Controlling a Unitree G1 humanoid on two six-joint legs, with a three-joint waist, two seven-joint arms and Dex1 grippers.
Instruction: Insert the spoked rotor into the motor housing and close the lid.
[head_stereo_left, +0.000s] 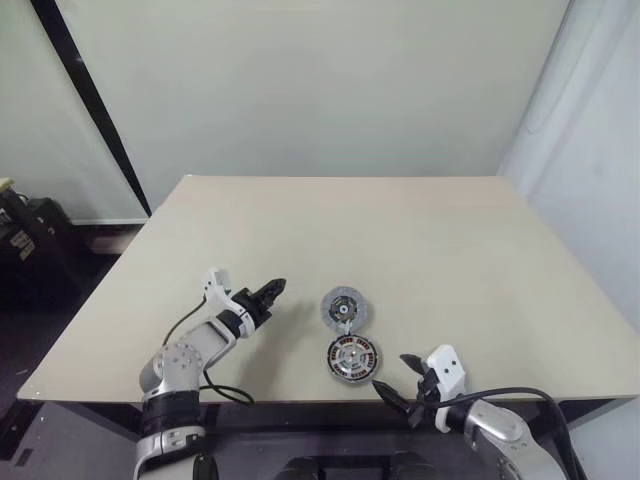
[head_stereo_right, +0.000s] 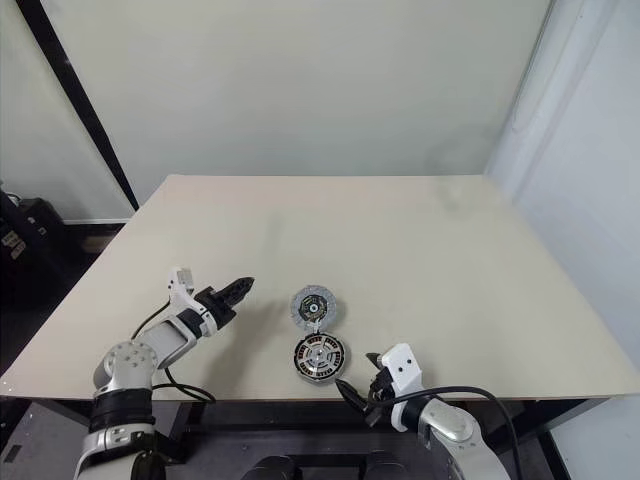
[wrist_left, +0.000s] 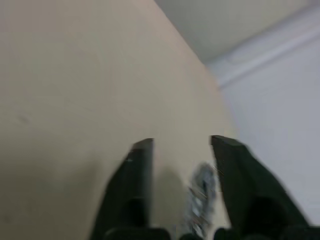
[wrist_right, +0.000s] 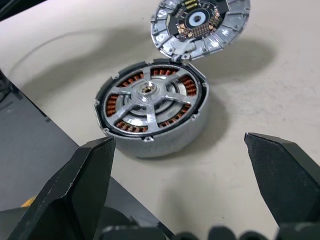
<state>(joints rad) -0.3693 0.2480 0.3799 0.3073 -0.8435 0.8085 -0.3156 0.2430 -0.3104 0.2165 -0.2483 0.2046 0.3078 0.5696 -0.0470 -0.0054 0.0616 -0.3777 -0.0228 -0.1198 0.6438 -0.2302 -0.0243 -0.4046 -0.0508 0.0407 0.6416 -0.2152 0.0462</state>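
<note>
On the pale beige table (head_stereo_left: 450, 260) I count one round silvery grey motor housing (wrist_right: 152, 112), one silvery spoked rotor (wrist_right: 149, 94) and one flat grey lid (wrist_right: 200, 22). The housing sits near the table's front edge, at lower centre of the head view. The rotor already lies inside it, copper windings showing between the spokes. The lid stands open, tilted up, touching the housing's far rim. My right fingers (wrist_right: 187, 165) are spread wide just before the housing, empty. My left fingers (head_stereo_left: 270, 293), left of the lid, stand narrowly apart holding nothing; between them the lid shows as a blur.
</note>
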